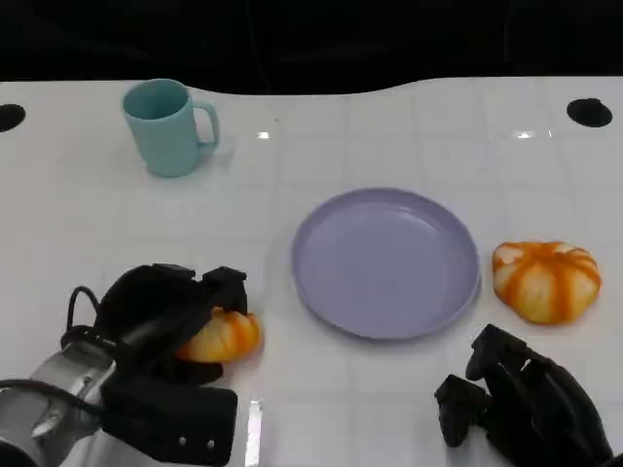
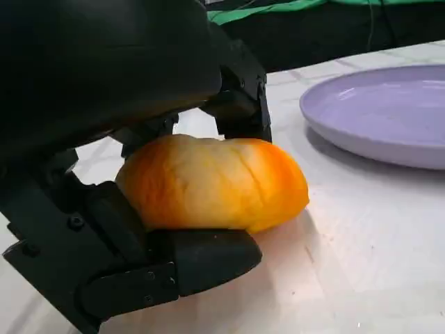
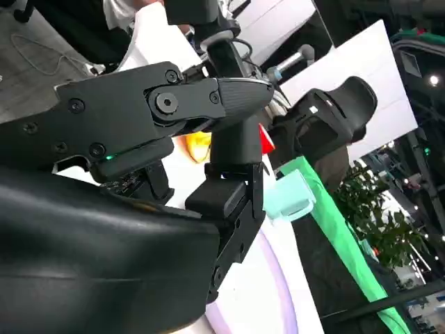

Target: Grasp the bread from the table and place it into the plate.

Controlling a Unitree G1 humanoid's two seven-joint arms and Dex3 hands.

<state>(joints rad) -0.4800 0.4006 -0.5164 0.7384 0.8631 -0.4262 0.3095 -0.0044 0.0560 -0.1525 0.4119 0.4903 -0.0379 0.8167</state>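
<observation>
Left hand (image 1: 161,316): fingers (image 2: 201,257) clamped on the bread (image 2: 212,182), resting on the bench (image 1: 389,389) near its front edge.
Right hand (image 1: 526,404): fingers apart, idle.
Technique: lift cleanly, clear the plate (image 1: 385,261) rim, release centrally.

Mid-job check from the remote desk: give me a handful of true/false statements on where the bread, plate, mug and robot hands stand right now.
1. The left robot hand has its fingers around a bread roll. True.
2. That roll already lies in the plate. False: it sits on the table, beside the plate.
3. A second bread lies on the plate's other side. True.
4. The right robot hand holds that second bread. False: it holds nothing and is apart from it.
5. The mug lies tipped over. False: it stands upright.
</observation>
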